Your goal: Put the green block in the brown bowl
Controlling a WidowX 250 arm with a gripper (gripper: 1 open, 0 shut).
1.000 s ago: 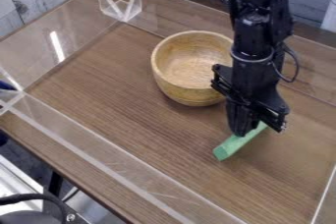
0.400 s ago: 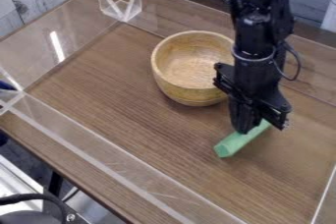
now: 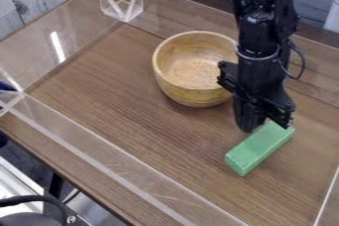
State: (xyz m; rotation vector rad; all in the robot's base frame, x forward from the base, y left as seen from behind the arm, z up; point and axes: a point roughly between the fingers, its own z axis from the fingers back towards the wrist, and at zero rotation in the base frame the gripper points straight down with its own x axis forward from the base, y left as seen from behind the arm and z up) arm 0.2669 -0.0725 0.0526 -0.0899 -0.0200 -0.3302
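Flat on the table point(image 3: 93, 121) now lies the green block point(image 3: 259, 150), which a second ago stood tipped up on its narrow side under the gripper point(image 3: 256, 124); the arm itself has not shifted. Its jaws are clenched on nothing, tips just above the block's upper end. The block sits at about five o'clock from the brown bowl point(image 3: 196, 67), near but apart from it. To do this step well, I would open the jaws, centre them across the block's narrow width, go down squarely, then close before lifting toward eleven o'clock.
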